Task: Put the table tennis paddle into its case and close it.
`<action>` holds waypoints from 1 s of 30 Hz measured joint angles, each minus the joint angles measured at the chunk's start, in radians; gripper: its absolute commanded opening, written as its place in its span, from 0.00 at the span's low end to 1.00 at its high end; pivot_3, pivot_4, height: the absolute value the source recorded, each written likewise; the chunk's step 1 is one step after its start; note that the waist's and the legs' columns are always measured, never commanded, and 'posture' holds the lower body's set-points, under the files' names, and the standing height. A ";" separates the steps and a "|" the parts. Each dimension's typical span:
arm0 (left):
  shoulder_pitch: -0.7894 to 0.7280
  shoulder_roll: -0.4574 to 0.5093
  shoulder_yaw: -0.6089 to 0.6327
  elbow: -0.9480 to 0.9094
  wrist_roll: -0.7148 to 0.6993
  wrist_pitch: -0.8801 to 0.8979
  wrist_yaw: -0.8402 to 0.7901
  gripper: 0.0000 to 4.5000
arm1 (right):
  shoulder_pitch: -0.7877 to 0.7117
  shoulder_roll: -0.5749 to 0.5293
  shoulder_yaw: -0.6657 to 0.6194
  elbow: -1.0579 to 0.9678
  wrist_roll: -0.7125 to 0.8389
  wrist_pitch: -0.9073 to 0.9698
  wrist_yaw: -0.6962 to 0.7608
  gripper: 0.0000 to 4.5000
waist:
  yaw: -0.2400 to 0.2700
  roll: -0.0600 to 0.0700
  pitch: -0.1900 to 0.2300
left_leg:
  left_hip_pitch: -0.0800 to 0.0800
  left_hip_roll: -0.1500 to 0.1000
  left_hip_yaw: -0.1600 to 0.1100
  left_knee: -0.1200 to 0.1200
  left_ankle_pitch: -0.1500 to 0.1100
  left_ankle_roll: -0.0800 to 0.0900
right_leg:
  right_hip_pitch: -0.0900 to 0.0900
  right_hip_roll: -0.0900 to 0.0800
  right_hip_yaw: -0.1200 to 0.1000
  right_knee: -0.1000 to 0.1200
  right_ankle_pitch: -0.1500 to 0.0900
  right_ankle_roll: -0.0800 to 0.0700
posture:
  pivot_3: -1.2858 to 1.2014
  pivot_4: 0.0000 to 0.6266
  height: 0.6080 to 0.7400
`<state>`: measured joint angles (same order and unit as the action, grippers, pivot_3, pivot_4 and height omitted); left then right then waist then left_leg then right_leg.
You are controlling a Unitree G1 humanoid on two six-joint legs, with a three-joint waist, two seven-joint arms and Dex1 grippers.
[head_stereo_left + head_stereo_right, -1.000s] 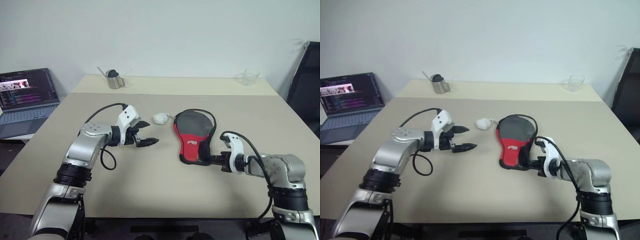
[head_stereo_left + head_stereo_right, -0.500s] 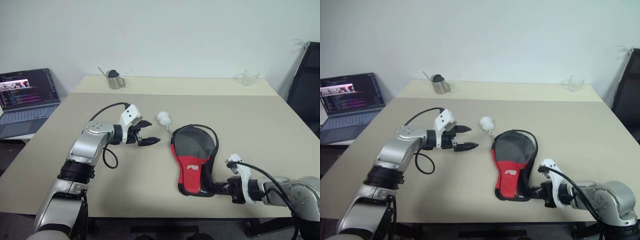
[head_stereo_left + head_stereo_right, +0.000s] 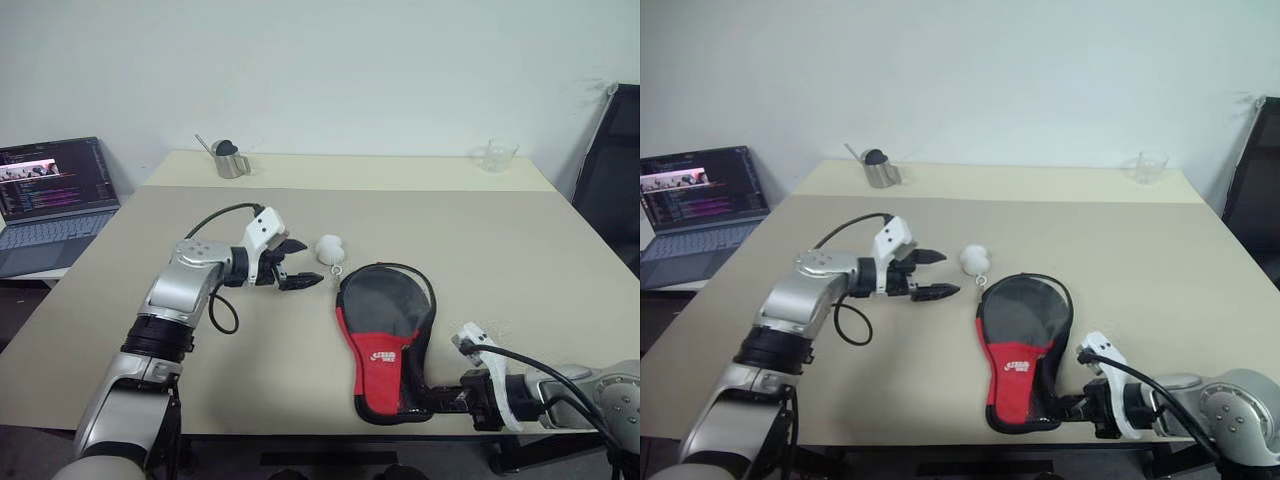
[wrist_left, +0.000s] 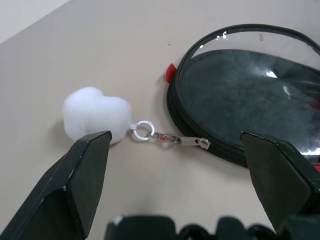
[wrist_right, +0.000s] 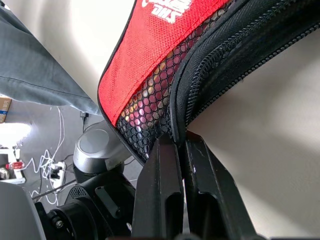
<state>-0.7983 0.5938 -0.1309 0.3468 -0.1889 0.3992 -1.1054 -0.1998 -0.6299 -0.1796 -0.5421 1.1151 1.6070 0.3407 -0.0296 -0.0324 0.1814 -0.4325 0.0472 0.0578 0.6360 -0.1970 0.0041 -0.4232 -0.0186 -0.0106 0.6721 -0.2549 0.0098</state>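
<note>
The right gripper (image 3: 452, 398) is pinched tight on the narrow end of the case (image 3: 385, 330), right at the near edge of the table (image 3: 280, 370). It has pulled the case closer to the robot than it was a second ago. The dark paddle face shows through the clear window, so the paddle looks to be inside. Farther off, the left gripper (image 3: 300, 266) hangs with its fingers spread wide, near the white fluffy ball (image 4: 95, 114) on the zip pull (image 4: 192, 141). Zipping likely comes next.
</note>
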 measured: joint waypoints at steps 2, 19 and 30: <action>0.000 0.000 0.000 0.000 0.003 -0.002 0.000 1.00 | -0.011 0.009 0.006 0.005 0.003 0.000 -0.012 0.00 | 0.000 0.000 0.000 | 0.000 0.000 0.000 0.000 0.000 0.000 | 0.000 0.000 0.000 0.000 0.000 0.000 | 0.52 0.24 1.00; 0.000 0.001 0.000 0.000 0.014 -0.014 0.000 1.00 | -0.031 -0.040 0.024 0.021 0.015 0.000 0.011 0.99 | 0.000 0.000 0.000 | 0.000 0.000 0.000 0.005 0.000 0.000 | 0.001 0.000 0.000 0.001 0.000 0.001 | 0.52 0.24 1.00; -0.001 -0.002 0.000 0.006 0.015 -0.019 0.001 1.00 | -0.122 -0.206 0.013 0.121 -0.069 -0.106 0.124 0.99 | 0.000 0.000 0.000 | 0.000 0.000 0.000 0.007 0.000 0.000 | 0.002 0.000 0.000 0.002 0.001 0.001 | 0.52 0.24 1.00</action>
<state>-0.7990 0.5917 -0.1309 0.3529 -0.1736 0.3805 -1.1048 -0.3223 -0.8363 -0.1664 -0.4208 1.0464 1.5007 0.4651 -0.0296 -0.0324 0.1814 -0.4326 0.0474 0.0579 0.6427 -0.1970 0.0042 -0.4217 -0.0187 -0.0102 0.6740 -0.2541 0.0111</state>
